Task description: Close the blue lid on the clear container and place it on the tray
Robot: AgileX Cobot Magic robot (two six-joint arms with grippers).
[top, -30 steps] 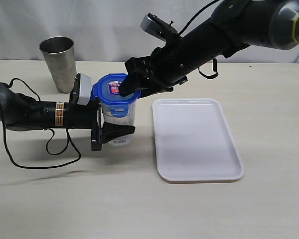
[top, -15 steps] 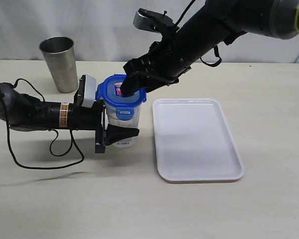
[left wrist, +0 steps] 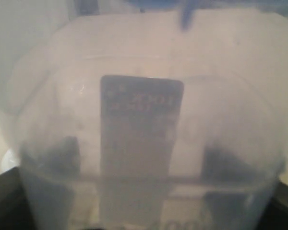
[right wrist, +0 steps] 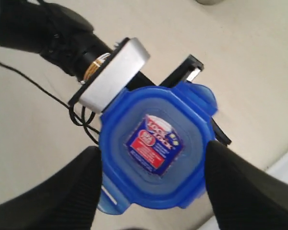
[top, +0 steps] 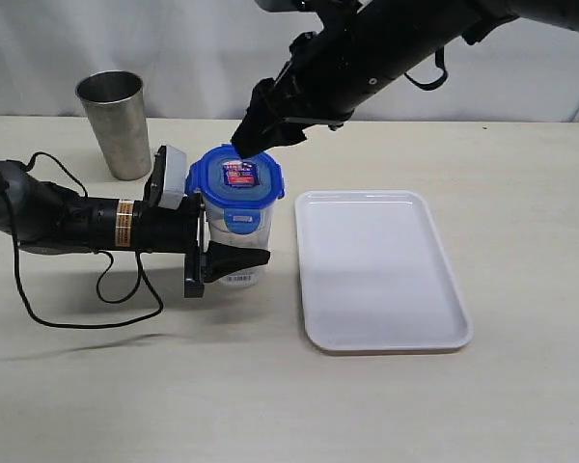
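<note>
Pale beige counter [top: 270, 405] runs under a white curtain [top: 203, 48] and carries one of each thing: one grey steel cup [top: 113, 123], one tall clear plastic container [top: 258, 238], one rounded-square blue lid [top: 239, 176] and one flat white rectangular tray [top: 381, 270], with two black arms over them. The clear container stands upright, long axis vertical, mouth up and barcode label low near its base, on the counter just left of the tray and not on it. The blue lid lies flat across its mouth, red-and-white sticker facing up, one flap hanging down the near wall. The left fingers [top: 234, 260] reach in level from the left and clamp the container's lower body. The right fingers [top: 249, 142] hang spread apart above the lid, clear of it. The tray's long axis runs away from the camera. The cup stands upright behind the left arm.
</note>
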